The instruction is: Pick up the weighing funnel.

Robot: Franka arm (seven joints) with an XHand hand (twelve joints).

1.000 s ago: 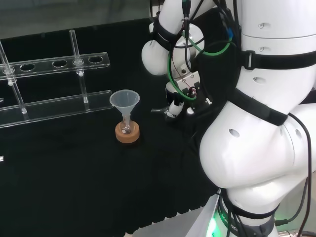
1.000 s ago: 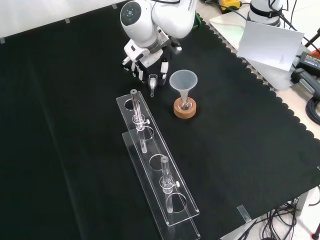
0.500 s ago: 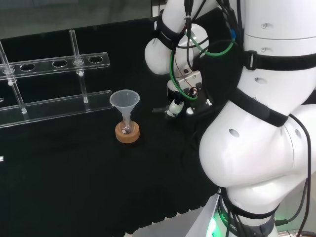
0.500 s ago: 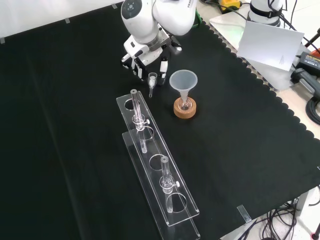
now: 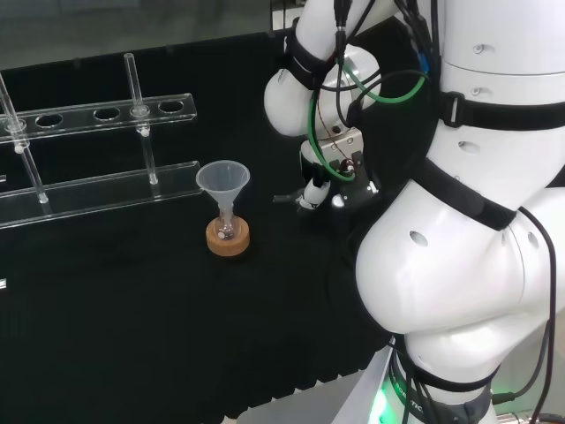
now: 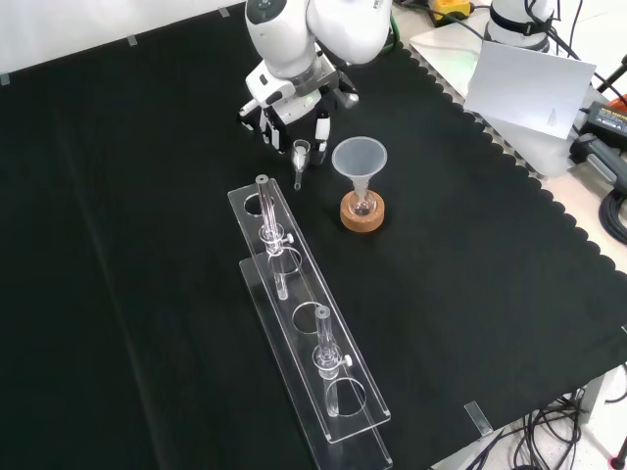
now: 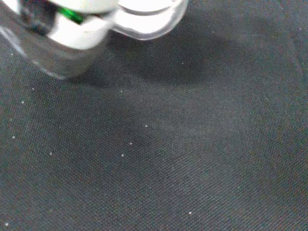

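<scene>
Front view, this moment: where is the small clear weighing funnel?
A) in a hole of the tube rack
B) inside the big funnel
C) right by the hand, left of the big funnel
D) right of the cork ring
C: the weighing funnel shows right at the hand, left of the funnel that stands on its cork ring.
</scene>
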